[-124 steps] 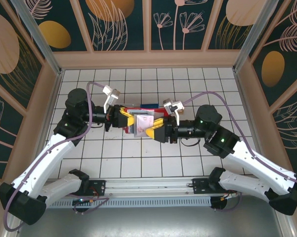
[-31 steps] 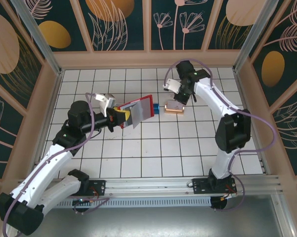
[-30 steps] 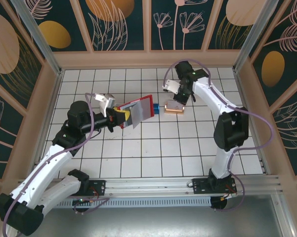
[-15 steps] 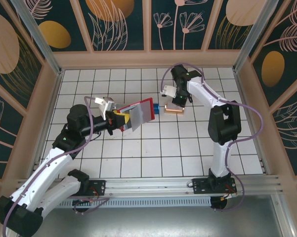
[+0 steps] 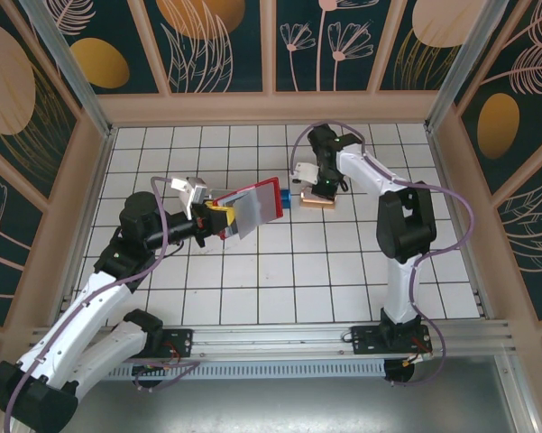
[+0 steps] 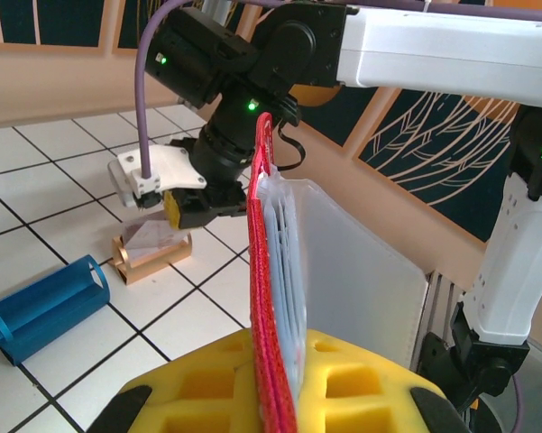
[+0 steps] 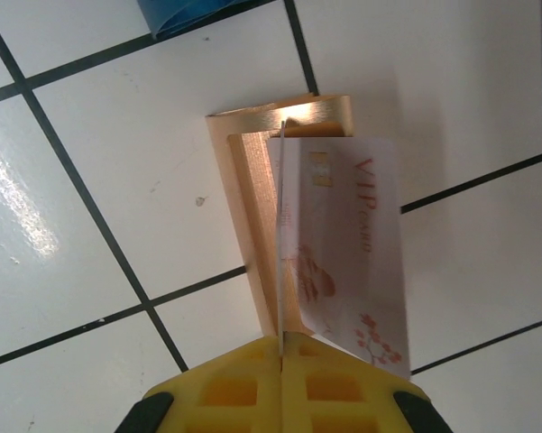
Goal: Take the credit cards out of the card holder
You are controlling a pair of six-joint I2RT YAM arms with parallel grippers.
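We read "VIP" in red capitals on the white credit card [image 7: 347, 253], running lengthwise along its face. Smaller red letters follow it, perhaps "card", but they are too small for us to be sure.

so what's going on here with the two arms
The left gripper is shut on the red card holder and holds it on edge over the tiled table, with its greyish see-through pockets facing out. The right gripper is shut on a thin card, poised at the copper block, where a pale credit card printed VIP already rests. Whether the held card touches the block is unclear. A blue block lies beside the copper one. Whether more cards remain in the holder cannot be told.
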